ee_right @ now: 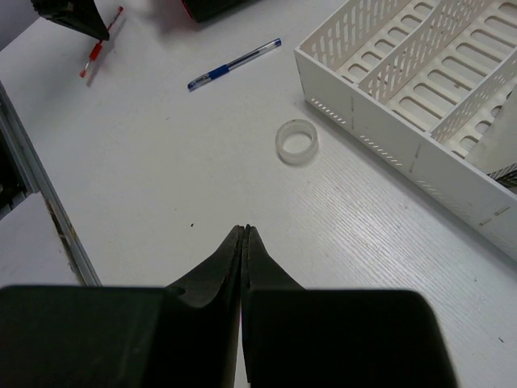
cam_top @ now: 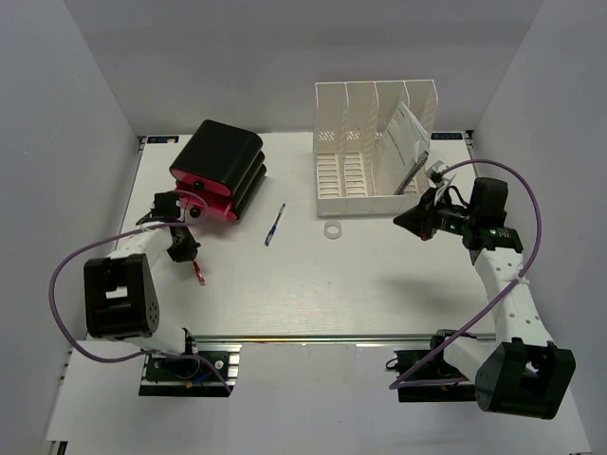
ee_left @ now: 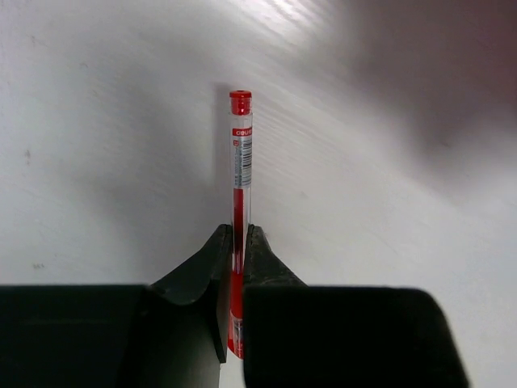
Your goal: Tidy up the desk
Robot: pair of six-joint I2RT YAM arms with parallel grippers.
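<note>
— Where's the surface [cam_top: 360, 294]?
— White, spread under both arms, with a metal rail [cam_top: 313, 336] along its near edge.
— And the tools?
— The left tool [ee_left: 240, 238] is pinched tight on a red pen [ee_left: 241, 153], at the left side. The right tool [ee_right: 245, 234] is closed on nothing, beside the file rack [cam_top: 370, 152].
— Anything else?
— A blue pen [ee_right: 234, 64] and a tape ring [ee_right: 296, 142] lie between them. A black-and-red case [cam_top: 220, 169] sits back left.

**Matt grain, glossy plastic**

The flat white surface [cam_top: 379, 284] looks matt, with a fine wood-like grain; its silver edge rail [cam_top: 313, 338] is bare metal. The red pen [ee_left: 241, 170] has a glossy clear plastic barrel. The white slotted file rack [cam_top: 360, 204] is smooth plastic.
</note>
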